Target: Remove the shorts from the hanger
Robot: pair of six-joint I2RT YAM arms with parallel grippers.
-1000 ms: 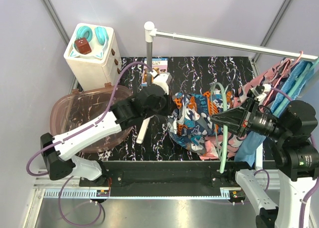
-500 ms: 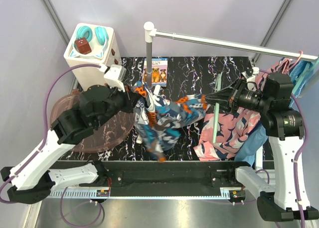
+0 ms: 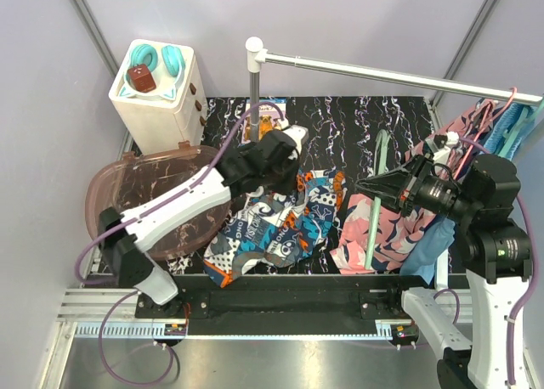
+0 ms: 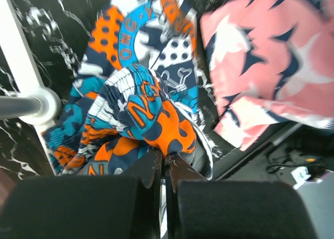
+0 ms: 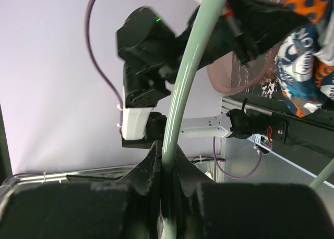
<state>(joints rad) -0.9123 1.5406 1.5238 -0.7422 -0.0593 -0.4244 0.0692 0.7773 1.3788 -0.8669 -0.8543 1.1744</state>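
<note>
Swinging back toward the middle, the left gripper (image 4: 166, 156) pinches the orange-blue patterned shorts (image 3: 280, 228) shut between its fingers, the cloth draped over the marbled table's (image 3: 340, 117) near side. To the right, the right gripper (image 3: 367, 188) clamps the mint hanger (image 5: 182, 93) above the pink shorts (image 3: 399, 223).

We find the left pincer (image 4: 166, 163) closed, nipping a bunched fold of the orange, blue and white patterned cloth shorts (image 4: 141, 93). The rest of them lies spread on the black marbled tabletop (image 4: 47, 25). The pink cloth shorts with navy-and-white prints (image 4: 271, 61) lie just beside them. A white stand base (image 4: 46, 107) sits at the left.
</note>
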